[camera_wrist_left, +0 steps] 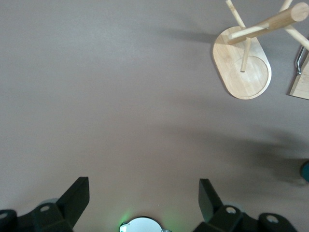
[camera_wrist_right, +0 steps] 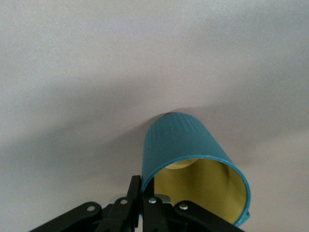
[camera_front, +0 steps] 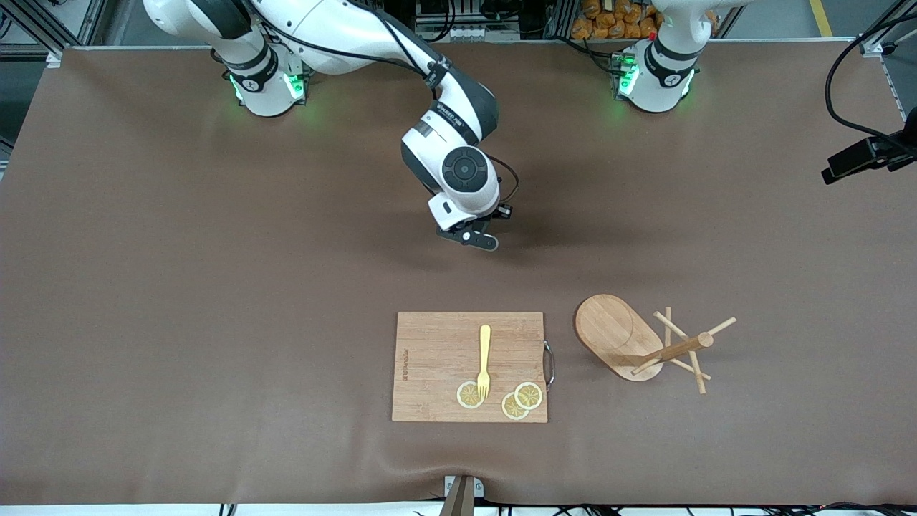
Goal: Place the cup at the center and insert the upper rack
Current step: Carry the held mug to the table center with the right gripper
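In the right wrist view my right gripper (camera_wrist_right: 144,187) is shut on the rim wall of the ribbed teal cup (camera_wrist_right: 181,140), one finger outside and one against the yellowish inside. The cup's bottom is close to the brown table cover. In the front view the right gripper (camera_front: 469,237) is over the middle of the table and its hand hides the cup. The upper rack (camera_front: 617,335), a light wooden mug tree with an oval base and angled pegs, stands nearer to the front camera, toward the left arm's end. My left gripper (camera_wrist_left: 143,182) is open and empty, high over bare cloth, with the upper rack (camera_wrist_left: 241,67) in its view.
A rectangular wooden cutting board (camera_front: 437,358) lies beside the mug tree, nearer to the front camera than the right gripper. On it rest a yellow fork (camera_front: 485,355) and lemon slices (camera_front: 521,400). A camera mount (camera_front: 870,154) stands at the middle of the table's near edge.
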### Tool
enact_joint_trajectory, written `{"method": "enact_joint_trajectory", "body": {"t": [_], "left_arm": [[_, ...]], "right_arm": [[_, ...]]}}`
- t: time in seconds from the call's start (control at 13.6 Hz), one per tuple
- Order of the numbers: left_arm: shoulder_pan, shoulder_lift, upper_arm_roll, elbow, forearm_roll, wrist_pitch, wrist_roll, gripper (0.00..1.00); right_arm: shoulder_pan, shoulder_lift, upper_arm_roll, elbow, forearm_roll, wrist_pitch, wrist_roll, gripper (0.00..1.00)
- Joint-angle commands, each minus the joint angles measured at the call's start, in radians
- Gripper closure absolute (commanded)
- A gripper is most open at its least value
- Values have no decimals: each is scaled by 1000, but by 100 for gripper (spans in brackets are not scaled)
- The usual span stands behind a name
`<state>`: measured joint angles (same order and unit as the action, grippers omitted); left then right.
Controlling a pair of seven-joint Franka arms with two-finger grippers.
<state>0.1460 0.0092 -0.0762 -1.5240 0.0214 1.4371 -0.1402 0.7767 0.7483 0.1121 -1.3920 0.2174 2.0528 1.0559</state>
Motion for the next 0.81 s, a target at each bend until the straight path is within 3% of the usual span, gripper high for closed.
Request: {"method": "enact_joint_trajectory", "body": {"t": [0.0,0.44,0.74], "left_arm": [[20,-5,-4,8,9,-1,-6,0],[21,-6,-4,8,14,-4,-4,0],[18,-11,-5,10,15,-9,-2,0]], "right_arm": [[10,37,-8,39,0,7,15,100],[12,40,-9,39,-4,9,12,100],[12,40,-12,39,-7,21,9,60]]}}
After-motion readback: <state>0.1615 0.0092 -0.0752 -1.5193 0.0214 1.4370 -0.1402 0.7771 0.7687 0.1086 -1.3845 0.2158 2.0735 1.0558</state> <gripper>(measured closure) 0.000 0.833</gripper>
